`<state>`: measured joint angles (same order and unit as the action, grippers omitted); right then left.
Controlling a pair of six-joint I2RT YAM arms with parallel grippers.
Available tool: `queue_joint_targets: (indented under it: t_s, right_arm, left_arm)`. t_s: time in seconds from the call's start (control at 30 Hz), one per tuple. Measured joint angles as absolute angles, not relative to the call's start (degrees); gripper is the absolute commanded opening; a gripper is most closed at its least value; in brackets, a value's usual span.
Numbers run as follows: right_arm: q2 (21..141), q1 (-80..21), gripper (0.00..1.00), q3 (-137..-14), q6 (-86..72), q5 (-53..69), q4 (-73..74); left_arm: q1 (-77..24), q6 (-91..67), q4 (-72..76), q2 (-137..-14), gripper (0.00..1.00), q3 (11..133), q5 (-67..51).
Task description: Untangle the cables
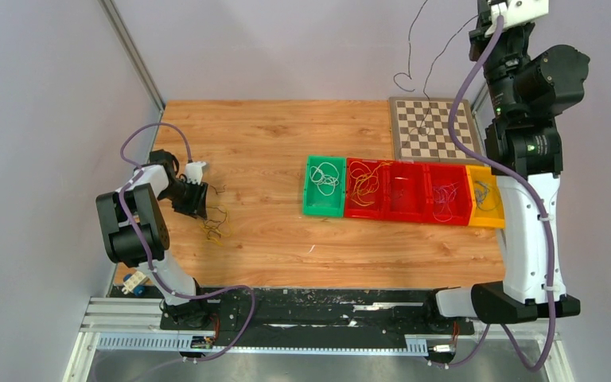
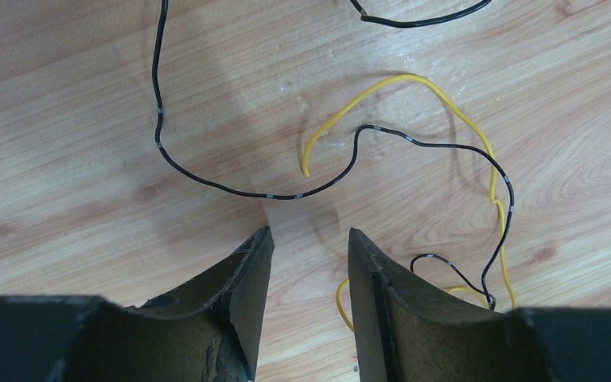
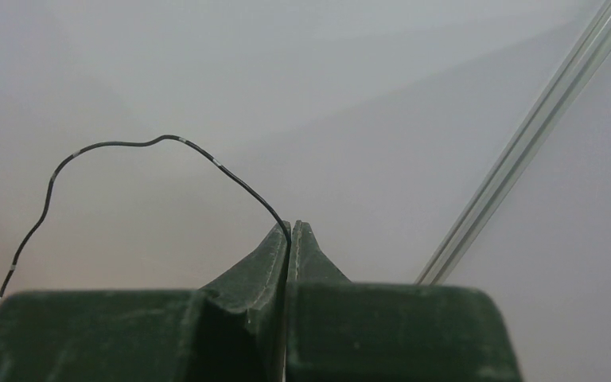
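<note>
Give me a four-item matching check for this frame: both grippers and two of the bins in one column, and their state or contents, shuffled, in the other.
Column one
1. left gripper
2. right gripper
3. green bin
4. yellow bin

Column two
A. holds white cables
B. shut on a black cable, raised off the table
C. open, above a loose yellow cable on the wooden table
D. holds blue cables, at the right end of the row

Pairs: 1-C, 2-B, 3-A, 4-D
</note>
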<state>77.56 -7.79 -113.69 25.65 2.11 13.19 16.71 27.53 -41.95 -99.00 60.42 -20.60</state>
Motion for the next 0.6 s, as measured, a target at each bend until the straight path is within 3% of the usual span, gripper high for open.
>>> queue_joint_targets:
  t_s: [0.27, 0.6]
  right_arm:
    - [75.9, -7.8, 0.00, -113.0, 26.3, 2.4, 12.3]
    - [69.4, -7.8, 0.00, -99.2, 24.0, 3.6, 13.0]
  left_arm:
    - [16.7, 27.5, -42.5, -99.5, 0.49, 61.0, -20.6]
    - [16.7, 27.5, -42.6, -100.5, 0.49, 62.2, -20.9]
